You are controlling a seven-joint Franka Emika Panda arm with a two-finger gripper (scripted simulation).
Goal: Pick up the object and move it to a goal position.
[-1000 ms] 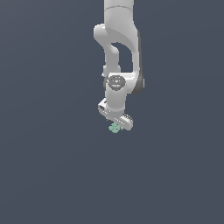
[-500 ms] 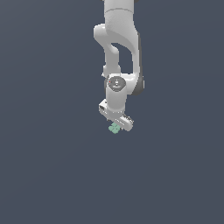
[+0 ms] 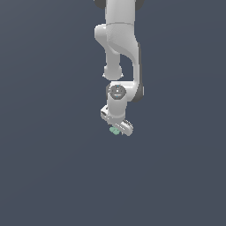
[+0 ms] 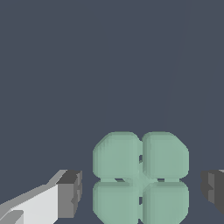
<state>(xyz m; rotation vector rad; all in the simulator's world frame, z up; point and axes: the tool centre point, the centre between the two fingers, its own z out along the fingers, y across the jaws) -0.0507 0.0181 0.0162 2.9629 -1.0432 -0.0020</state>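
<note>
While the pale mint-green object (image 4: 141, 176), a four-lobed clover-like piece, sits between the two dark fingertips (image 4: 70, 194) in the wrist view, a clear gap shows on either side of it, so the claw is spread and not touching it. Seen from the exterior view, the object (image 3: 115, 131) lies just under the white gripper (image 3: 119, 128), at its edge toward the exterior view's left. Above it the white Panda arm (image 3: 120, 39) hangs downward against the plain dark grey-blue background (image 3: 44, 167).
</note>
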